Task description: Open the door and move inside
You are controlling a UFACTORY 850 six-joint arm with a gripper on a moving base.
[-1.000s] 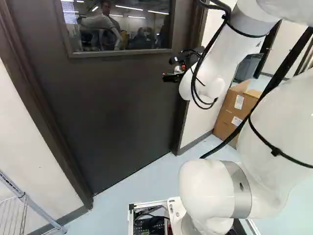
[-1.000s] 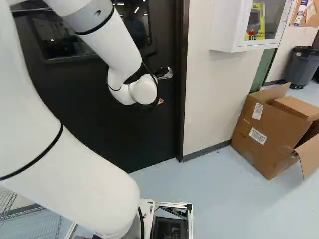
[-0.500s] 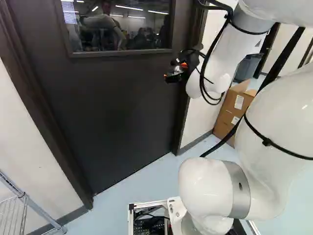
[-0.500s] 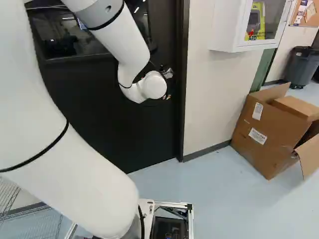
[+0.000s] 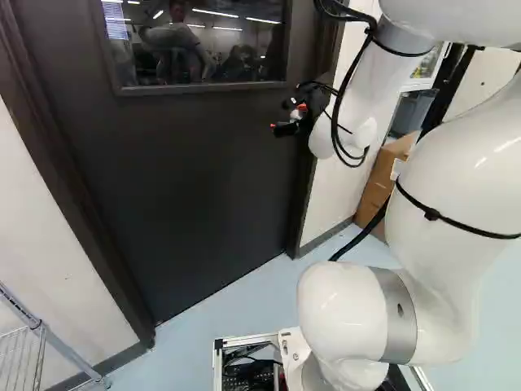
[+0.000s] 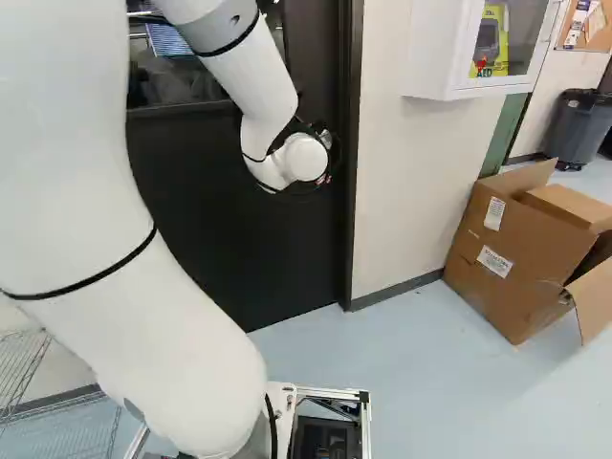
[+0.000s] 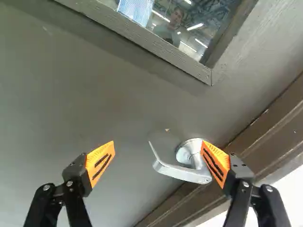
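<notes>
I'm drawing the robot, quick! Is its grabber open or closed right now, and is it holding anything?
Gripper: open, holding nothing; the door handle looks close to one orange pad but isn't gripped.

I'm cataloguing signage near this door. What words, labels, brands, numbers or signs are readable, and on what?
"AED": on the window of the white wall cabinet or the yellow case behind; unclear which.
White labels on the open brown cardboard box: too small to read.
Papers on the tan pinboard: too small.
</notes>
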